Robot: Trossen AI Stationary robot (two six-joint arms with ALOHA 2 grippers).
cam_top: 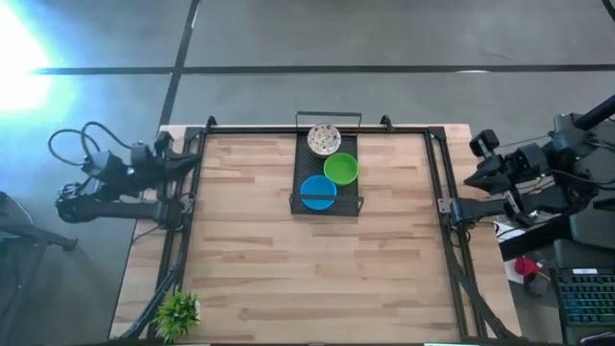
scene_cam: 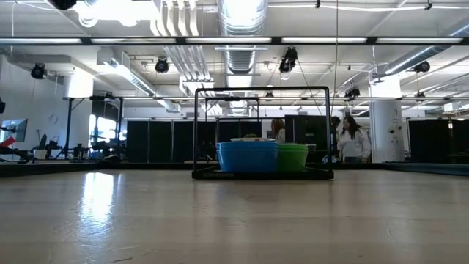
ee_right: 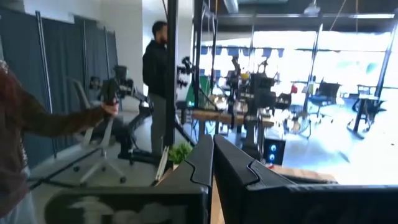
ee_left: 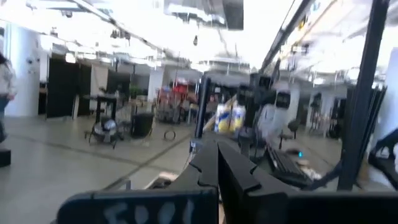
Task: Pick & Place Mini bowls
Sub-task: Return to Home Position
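mini bowls (cam_top: 333,170) well apart from jaws

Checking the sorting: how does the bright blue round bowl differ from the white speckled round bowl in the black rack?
The bright blue round bowl is plain; the white speckled round bowl is patterned. Blue sits at the black rack's end nearer the potted plant, white at the opposite end. Both are round and inside the rack.
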